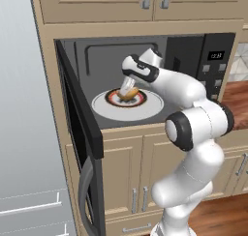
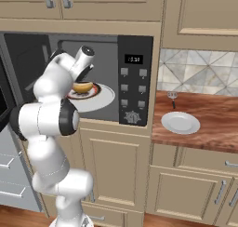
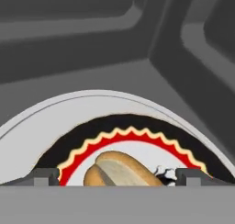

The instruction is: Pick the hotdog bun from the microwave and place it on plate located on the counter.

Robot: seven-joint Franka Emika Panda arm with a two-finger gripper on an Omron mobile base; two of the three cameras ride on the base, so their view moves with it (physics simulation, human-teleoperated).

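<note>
The golden-tan hotdog bun (image 3: 120, 169) lies on a small white-centred plate with a black rim (image 1: 140, 100) and a red ring inside it, which sits on the white turntable disc (image 1: 104, 107) inside the open microwave (image 1: 97, 56). My gripper (image 1: 127, 90) reaches down into the cavity right over the bun (image 1: 131, 95). It is open: in the hand view its dark fingertips (image 3: 46, 176) stand wide apart on either side of the bun, with a gap on each side. The pale round plate (image 2: 180, 123) rests on the reddish-brown counter (image 2: 218, 114) to the right of the microwave.
The black microwave door (image 1: 80, 133) hangs open to the left, at my arm's side. The button panel (image 2: 134, 82) stands between the cavity and the counter. A small metal utensil (image 2: 172, 96) lies behind the pale plate. Beige cabinets hang overhead.
</note>
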